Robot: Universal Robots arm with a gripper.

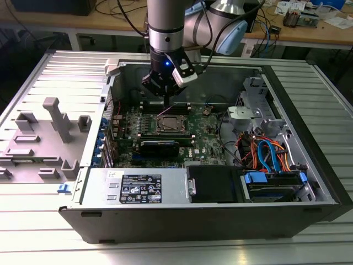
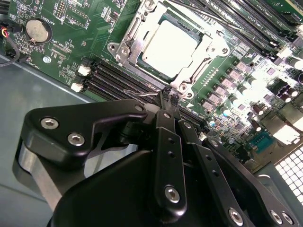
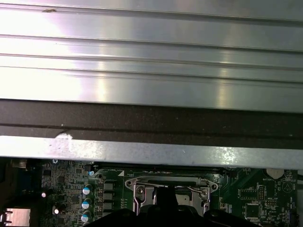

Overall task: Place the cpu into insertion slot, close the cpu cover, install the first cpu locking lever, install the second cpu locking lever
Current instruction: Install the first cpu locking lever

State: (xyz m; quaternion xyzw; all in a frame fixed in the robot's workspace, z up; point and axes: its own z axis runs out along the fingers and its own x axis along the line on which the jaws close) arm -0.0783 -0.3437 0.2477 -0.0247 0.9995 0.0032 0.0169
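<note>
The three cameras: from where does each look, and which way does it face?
Exterior view: outside and above the open computer case, looking down into it; arm and gripper show.
Second wrist view: at the wrist, looking past the gripper onto the cpu.
First wrist view: at the wrist, facing the case wall; a dark gripper part shows.
Both wrist views share the cpu cover.

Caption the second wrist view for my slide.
Gripper poised beside the cpu, seated beneath the closed cpu cover on the green motherboard.
</note>
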